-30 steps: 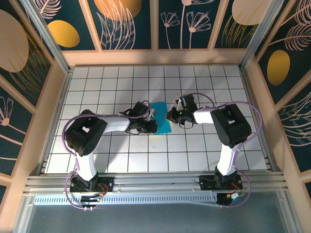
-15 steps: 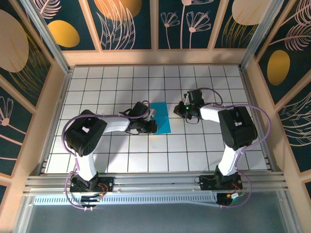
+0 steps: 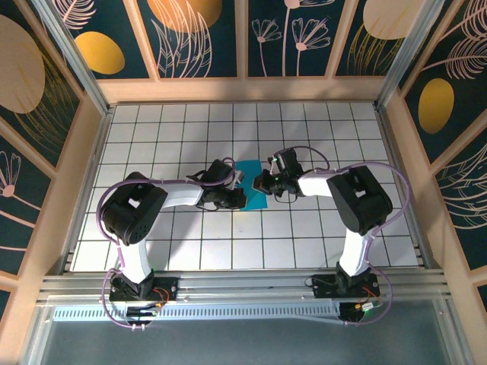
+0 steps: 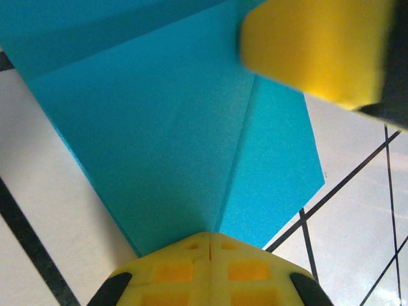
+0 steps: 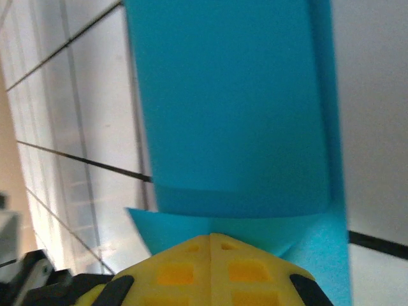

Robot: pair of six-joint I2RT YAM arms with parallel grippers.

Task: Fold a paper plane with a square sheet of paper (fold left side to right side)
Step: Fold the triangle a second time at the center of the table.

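White grid-tiled table [image 3: 152, 137], creased matte cyan paper [image 3: 249, 170] at both yellow jaws, each pair pressed together.

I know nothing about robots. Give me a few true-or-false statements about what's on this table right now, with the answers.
1. The paper is bright blue. True.
2. The left gripper and the right gripper both have their jaws wide open. False: both are shut.
3. The paper lies between the two grippers, near the middle of the table. True.
4. The paper is a flat sheet with no creases. False: the wrist views show folds and overlapping layers.
5. The table has a plain wooden top. False: it is white tiles with dark grid lines.
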